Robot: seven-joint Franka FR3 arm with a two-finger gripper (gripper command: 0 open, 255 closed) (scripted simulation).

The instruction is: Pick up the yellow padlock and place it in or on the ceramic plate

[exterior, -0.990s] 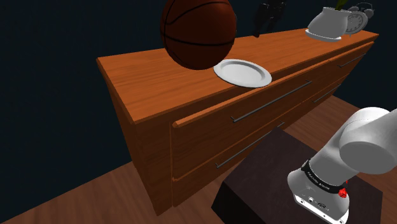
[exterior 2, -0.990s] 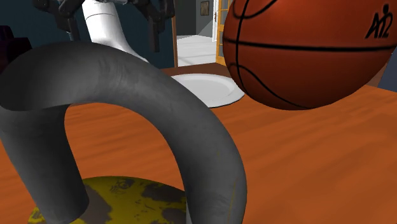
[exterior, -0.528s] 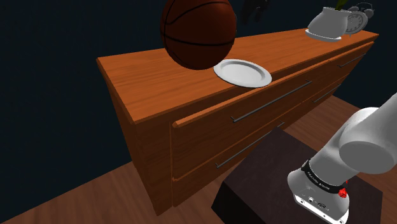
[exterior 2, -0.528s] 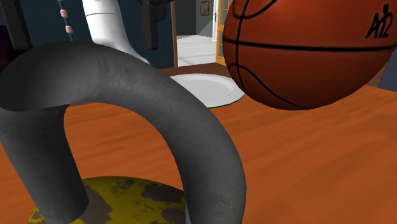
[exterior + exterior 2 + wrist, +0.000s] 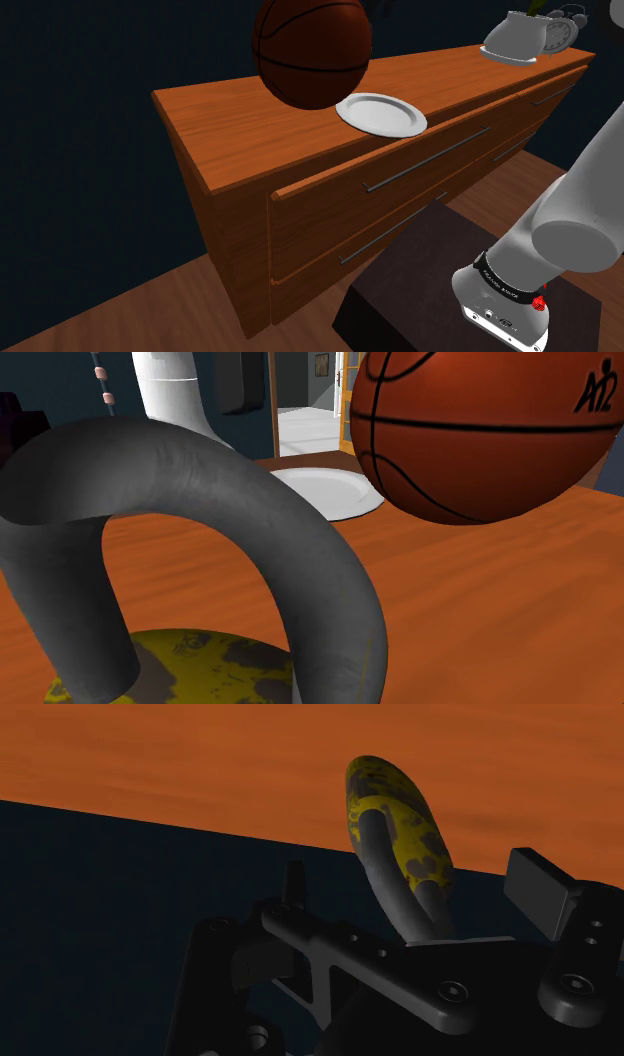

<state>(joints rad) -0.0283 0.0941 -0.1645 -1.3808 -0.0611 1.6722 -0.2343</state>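
**Padlock not yet grasped; whole transfer outstanding**

The yellow padlock (image 5: 260, 522) is seen standing on the wooden dresser top (image 5: 230, 115), its grey shackle uppermost and nothing closed around it. In the wrist view the padlock (image 5: 400, 829) is framed ahead of the gripper (image 5: 416, 879), whose black fingers are spread apart and are judged to be clear of it, so nothing is held. The white plate (image 5: 325, 490) lies bare further along the same top, well apart from the padlock, and a basketball (image 5: 480, 432) is set just beside the plate.

No step of the task can be counted as done. The padlock remains to be approached and clasped, lifted, carried past the basketball and set down on the plate (image 5: 382, 113). The basketball is judged to crowd that path.
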